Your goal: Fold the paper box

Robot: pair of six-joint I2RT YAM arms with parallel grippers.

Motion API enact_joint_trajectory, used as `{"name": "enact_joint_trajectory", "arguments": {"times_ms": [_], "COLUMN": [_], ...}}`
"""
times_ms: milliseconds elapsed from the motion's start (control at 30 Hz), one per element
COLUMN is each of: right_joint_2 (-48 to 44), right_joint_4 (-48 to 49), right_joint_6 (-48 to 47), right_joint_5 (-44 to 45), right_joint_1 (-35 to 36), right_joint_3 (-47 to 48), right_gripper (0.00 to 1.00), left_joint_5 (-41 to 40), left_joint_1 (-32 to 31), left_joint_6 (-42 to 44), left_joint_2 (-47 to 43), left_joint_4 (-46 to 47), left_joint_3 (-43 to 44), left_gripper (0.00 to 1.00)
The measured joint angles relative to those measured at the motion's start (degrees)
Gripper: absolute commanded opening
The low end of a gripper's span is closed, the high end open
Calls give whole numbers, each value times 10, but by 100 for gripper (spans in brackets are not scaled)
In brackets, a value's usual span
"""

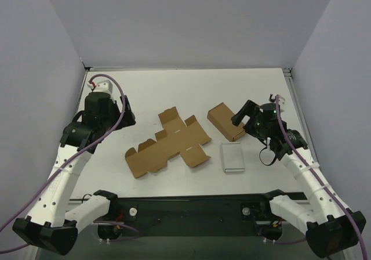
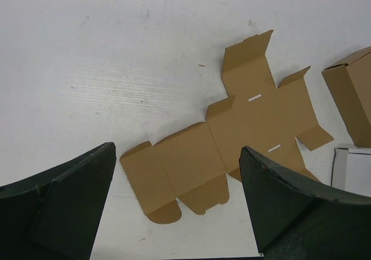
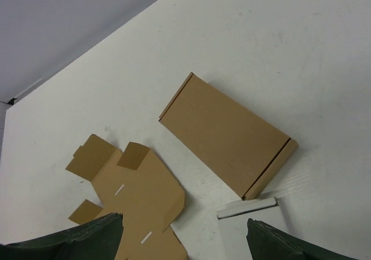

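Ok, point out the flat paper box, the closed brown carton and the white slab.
paper box (image 1: 177,141): top external view, centre panel of the flat sheet.
brown carton (image 1: 225,121): top external view, its top face.
white slab (image 1: 233,158): top external view, middle of its top.

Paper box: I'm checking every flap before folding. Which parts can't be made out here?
- Left wrist view: paper box, near-right flaps hidden behind a finger of the left gripper.
- Right wrist view: lower half cut off by the frame's bottom edge.
- Top view: slots too small to see.

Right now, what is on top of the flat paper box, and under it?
Nothing lies on the paper box; it rests unfolded on the white table. Anything under the sheet is covered and cannot be seen.
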Motion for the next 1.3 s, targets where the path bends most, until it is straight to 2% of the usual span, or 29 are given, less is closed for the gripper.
{"name": "enact_joint_trajectory", "arguments": {"times_ms": [167,333,567,833,1167,1300], "right_joint_2": [26,90,195,306,410,422], "right_joint_4": [0,5,31,63,101,104], "right_joint_6": [107,196,268,302,359,353], "right_joint_5": [15,31,30,25,24,29], "right_joint_1": [60,133,161,170,200,205], "right_joint_3": [-12,-19,-19,11,27,47], "right_gripper": [87,85,83,76,49,29], "left_joint_5": [-6,-8,31,71,90,91], "left_joint_1": [0,0,1,1,1,1], "left_joint_6": [-8,-21,-22,-16,2,8], "left_joint_2": [2,0,-10,-26,-58,-63], "left_joint_4": [-14,-19,-17,-17,-42,-56], "left_joint_3": [0,-1,-21,-33,-33,-33], "left_gripper": [97,97,95,95,95,95]}}
